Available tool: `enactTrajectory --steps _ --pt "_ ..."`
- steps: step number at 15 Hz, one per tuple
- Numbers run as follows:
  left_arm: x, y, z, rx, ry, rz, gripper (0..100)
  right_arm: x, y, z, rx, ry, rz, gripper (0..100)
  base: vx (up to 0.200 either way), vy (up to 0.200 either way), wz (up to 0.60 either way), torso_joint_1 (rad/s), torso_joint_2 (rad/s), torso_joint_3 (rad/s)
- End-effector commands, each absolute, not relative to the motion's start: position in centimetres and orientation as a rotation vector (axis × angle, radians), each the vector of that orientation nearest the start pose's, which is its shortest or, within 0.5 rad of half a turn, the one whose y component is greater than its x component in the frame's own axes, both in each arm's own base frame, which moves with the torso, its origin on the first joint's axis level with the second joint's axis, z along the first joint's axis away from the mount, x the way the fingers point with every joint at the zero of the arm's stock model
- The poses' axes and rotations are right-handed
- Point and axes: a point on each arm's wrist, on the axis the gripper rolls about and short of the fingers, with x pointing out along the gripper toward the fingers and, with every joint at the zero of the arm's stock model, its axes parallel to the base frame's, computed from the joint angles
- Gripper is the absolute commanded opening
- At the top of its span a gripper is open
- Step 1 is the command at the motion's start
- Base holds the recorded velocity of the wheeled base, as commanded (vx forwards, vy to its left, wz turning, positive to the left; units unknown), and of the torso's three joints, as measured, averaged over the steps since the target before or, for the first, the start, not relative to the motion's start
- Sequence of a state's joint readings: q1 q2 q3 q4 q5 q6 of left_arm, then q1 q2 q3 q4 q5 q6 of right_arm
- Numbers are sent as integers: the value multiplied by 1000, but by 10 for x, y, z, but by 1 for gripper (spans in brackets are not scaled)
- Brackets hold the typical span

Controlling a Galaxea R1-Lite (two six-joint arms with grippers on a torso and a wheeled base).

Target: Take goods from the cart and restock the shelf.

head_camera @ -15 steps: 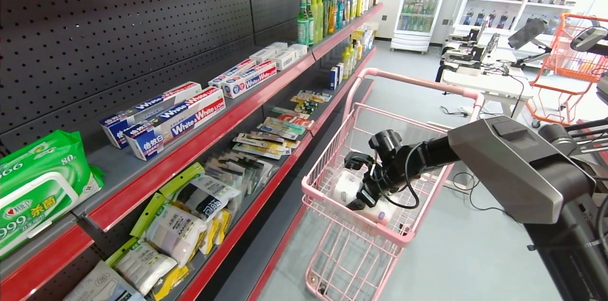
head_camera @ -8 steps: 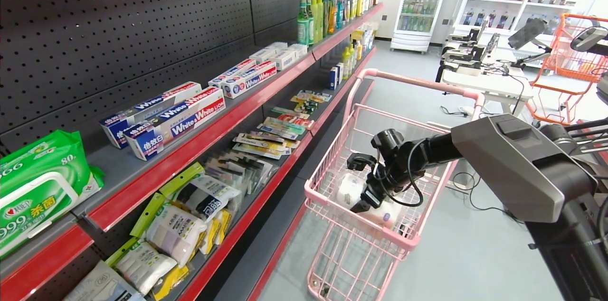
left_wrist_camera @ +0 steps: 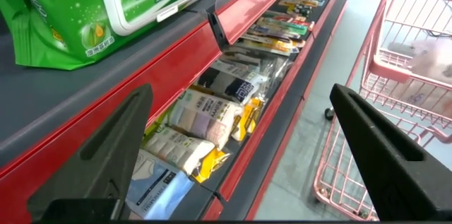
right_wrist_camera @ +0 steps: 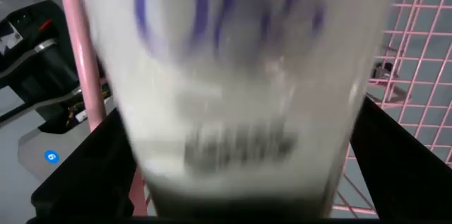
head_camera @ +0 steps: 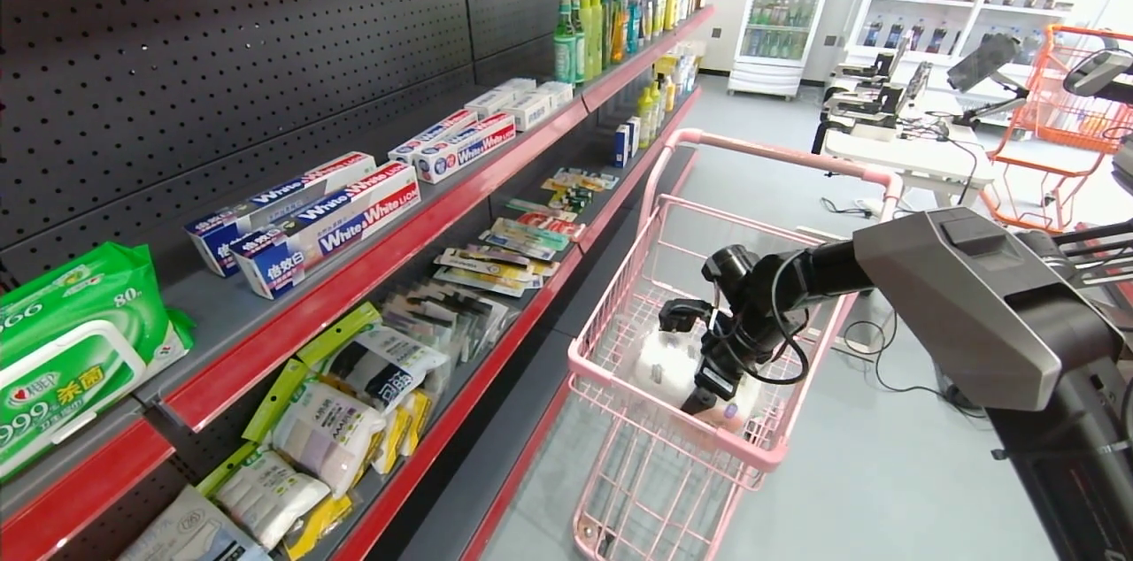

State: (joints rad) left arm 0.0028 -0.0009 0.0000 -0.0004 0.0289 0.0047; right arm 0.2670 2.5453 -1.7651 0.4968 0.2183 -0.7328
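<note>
Far left: my left gripper [left_wrist_camera: 236, 104] hangs just off the shelf front [head_camera: 372, 269], fingers wide apart with nothing between them. A green wipes pack [head_camera: 75, 349] sits at the near end of the top board. The toothpaste boxes [head_camera: 327, 220] lie farther along, with bare grey board between them and the pack. On the lower shelf, soft packets [head_camera: 327, 433] crowd right up to the red lip.

A narrow strip of grey floor [head_camera: 535, 499] separates the shelf base from the pink cart [head_camera: 659, 413].

My right gripper [head_camera: 699, 397] is down inside the basket at its near end, open around a white bottle [right_wrist_camera: 240, 75] — pink wire shows close beside it.

Right of the cart the floor is open; a white desk [head_camera: 912, 158] stands far off.
</note>
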Motion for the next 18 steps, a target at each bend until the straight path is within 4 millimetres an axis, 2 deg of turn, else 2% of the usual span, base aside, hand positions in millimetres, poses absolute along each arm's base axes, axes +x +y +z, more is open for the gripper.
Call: enactTrajectory --steps 1,5,9,11,14,18 --pt "-23 1 75 6 0 32 100 440 124 7 -649 1059 860 100 0 0 0 0 0 0" --pt "-23 1 75 5 0 32 100 442 128 7 -656 1042 859 100 0 0 0 0 0 0" --pt "-23 1 75 5 0 32 100 454 131 21 -659 975 838 100 0 0 0 0 0 0" --pt "-23 1 76 5 -1 32 100 459 136 20 -664 957 840 100 0 0 0 0 0 0" --pt "-23 1 76 5 -1 32 100 460 154 10 -674 943 872 100 0 0 0 0 0 0" --pt "-23 1 76 5 -1 32 100 456 163 1 -642 970 895 100 0 0 0 0 0 0"
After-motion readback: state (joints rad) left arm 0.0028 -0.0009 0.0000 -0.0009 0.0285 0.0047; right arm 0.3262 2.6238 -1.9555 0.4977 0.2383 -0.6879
